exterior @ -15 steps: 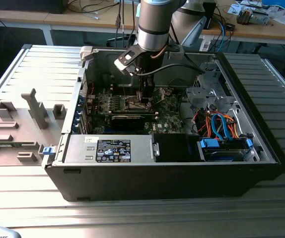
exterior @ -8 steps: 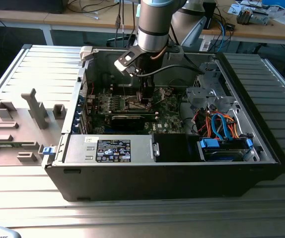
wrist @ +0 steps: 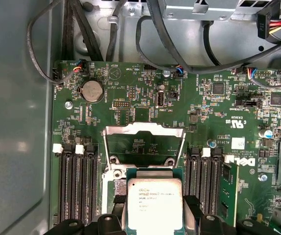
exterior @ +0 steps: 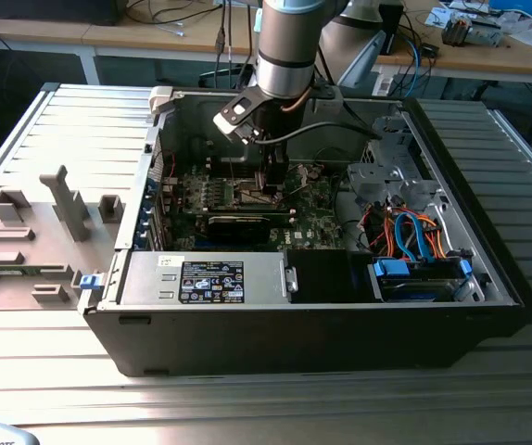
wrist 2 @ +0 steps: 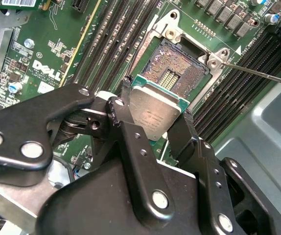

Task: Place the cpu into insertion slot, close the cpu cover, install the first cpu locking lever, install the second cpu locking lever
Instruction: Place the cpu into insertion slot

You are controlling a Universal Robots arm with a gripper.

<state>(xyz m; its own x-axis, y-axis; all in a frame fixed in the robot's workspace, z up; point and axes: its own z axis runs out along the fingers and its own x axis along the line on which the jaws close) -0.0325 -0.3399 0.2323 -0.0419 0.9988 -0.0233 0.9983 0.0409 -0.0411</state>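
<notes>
So, barely started here: my end effector [wrist 2: 153,117] is clamped on the cpu [wrist 2: 152,110], hovering right by the insertion slot [wrist 2: 177,66], upper middle of the exterior view. Not seated yet. The cpu cover [wrist: 144,129] looks flipped open, I think; closing and locking it remain.

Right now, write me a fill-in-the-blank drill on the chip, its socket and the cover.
1. The gripper holds the ____ by two opposite edges.
2. The insertion slot is ____, its contacts bare.
3. The cpu cover is swung ____.
Missing words: cpu; empty; open.
</notes>
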